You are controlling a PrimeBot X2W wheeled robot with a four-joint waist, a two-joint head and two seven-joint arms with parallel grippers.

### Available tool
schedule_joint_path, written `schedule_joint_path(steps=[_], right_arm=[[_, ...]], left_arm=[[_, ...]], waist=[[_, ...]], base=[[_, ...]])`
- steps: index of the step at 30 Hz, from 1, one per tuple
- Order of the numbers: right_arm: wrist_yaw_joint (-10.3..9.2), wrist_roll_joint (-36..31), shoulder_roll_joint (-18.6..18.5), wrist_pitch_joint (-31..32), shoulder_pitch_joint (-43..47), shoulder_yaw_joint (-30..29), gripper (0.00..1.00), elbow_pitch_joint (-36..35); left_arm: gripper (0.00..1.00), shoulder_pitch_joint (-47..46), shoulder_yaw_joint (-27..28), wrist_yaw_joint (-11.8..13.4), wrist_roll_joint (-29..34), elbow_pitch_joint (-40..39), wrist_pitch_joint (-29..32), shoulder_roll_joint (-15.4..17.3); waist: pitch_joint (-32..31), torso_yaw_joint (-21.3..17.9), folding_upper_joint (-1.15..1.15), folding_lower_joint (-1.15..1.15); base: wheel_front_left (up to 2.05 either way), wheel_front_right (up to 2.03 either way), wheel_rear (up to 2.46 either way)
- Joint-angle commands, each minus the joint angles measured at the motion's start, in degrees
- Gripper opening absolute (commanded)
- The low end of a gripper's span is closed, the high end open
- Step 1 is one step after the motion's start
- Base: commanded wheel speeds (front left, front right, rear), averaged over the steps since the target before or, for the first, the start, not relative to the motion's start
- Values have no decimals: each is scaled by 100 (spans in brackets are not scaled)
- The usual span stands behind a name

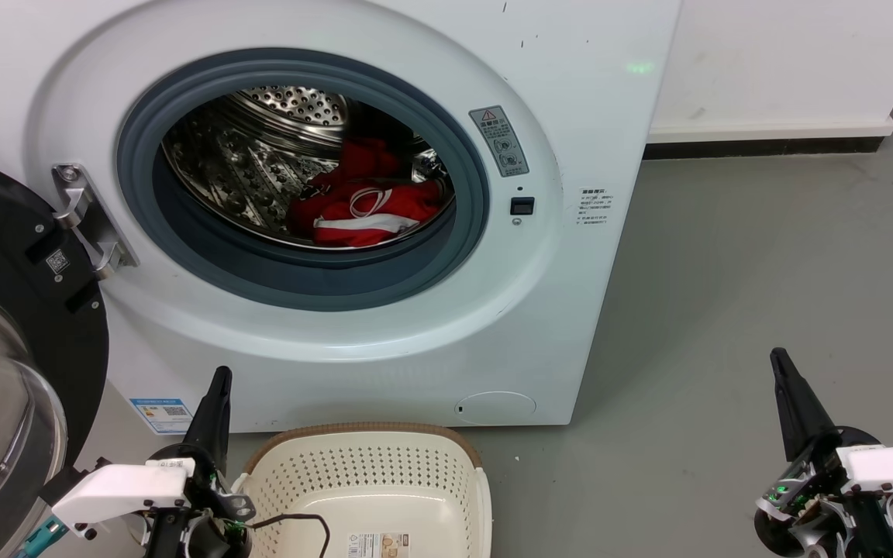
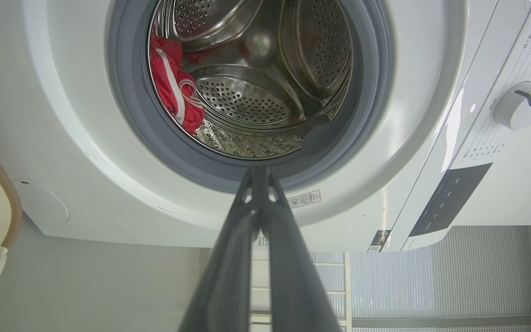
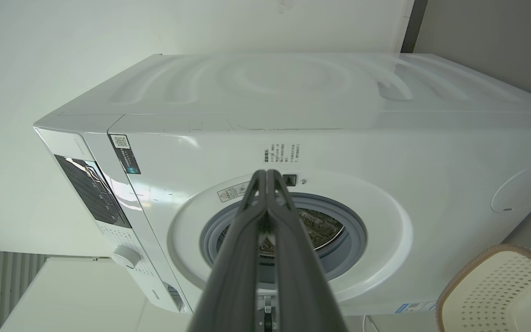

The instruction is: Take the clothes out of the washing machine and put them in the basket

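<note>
The red clothes (image 1: 365, 203) with white stripes lie bunched at the bottom of the steel drum of the white washing machine (image 1: 555, 310), whose porthole stands open. In the left wrist view the clothes (image 2: 173, 87) show at the drum's left side. The cream basket (image 1: 384, 473) with a brown rim sits on the floor in front of the washer, with nothing in it. My left gripper (image 1: 219, 380) is shut and holds nothing, held up in front of the washer, well above the basket. Off to the right over the floor, my right gripper (image 1: 778, 358) is shut and holds nothing too.
The black-framed glass door (image 1: 5, 372) hangs open at the left, close to my left arm. Grey floor (image 1: 725, 310) spreads to the right of the washer. A white wall with a dark skirting (image 1: 764, 146) runs behind. A black cable (image 1: 299, 523) sticks out from my left arm, above the basket.
</note>
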Motion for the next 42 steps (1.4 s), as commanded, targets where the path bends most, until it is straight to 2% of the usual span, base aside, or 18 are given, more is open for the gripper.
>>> schedule_joint_path(steps=[1,33,34,42], right_arm=[[0,-10,23,11,-75,-7,0,10],[0,-11,22,11,-75,-6,0,10],[0,0,1,0,0,-1,100,0],[0,-81,4,-175,116,137,100,-62]], left_arm=[[0,-39,23,-17,28,1,18,-13],[0,-39,24,-17,29,1,18,-12],[100,0,0,0,1,0,1,-1],[100,12,-201,2,22,20,-185,-6]], waist=[[0,0,0,0],[0,0,0,0],[0,0,0,0],[0,1,0,0]], base=[[0,0,0],[0,0,0],[0,0,0],[0,0,0]])
